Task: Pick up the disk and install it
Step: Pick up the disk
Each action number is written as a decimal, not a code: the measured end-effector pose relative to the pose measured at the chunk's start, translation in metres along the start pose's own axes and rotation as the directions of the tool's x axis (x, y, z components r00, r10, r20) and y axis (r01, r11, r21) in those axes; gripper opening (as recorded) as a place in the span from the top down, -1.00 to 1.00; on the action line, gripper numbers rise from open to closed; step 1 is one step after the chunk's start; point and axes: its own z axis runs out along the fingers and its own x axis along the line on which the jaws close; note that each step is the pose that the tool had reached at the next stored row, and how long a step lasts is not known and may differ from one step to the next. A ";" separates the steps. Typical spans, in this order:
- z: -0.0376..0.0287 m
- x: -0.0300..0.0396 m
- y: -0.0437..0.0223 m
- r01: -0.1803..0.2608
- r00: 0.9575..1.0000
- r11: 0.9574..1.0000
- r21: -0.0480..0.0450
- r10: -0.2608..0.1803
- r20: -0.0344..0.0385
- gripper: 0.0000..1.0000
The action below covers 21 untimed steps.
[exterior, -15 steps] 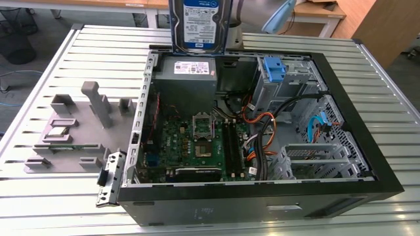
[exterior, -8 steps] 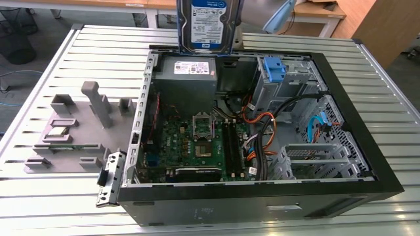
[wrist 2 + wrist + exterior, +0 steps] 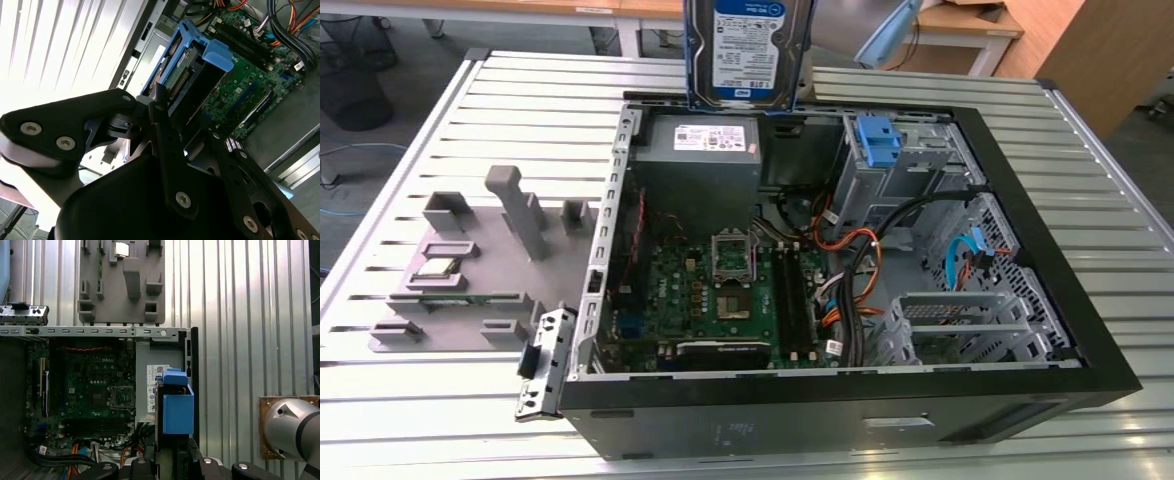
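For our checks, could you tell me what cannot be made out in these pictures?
- Silver metal disk in its blue plastic caddy: upper part cut off by the exterior view's top edge.
- Black gripper, shut on the disk: contact hidden by its own links, second wrist view.
- Disk's faces: end-on, first wrist view.

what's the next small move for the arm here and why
Probably shift the disk toward the exterior view's right. The pincer holds it raised over the power supply, while the drive bay sits beside that supply, so the disk looks not yet lined up with a slot.
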 end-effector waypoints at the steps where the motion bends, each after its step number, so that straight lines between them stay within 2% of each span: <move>1: 0.0000 0.0002 0.0000 0.000 1.000 1.000 0.000 0.000 0.000 0.30; 21: -0.0009 0.0107 -0.0001 0.000 1.000 1.000 0.000 0.000 -0.001 0.30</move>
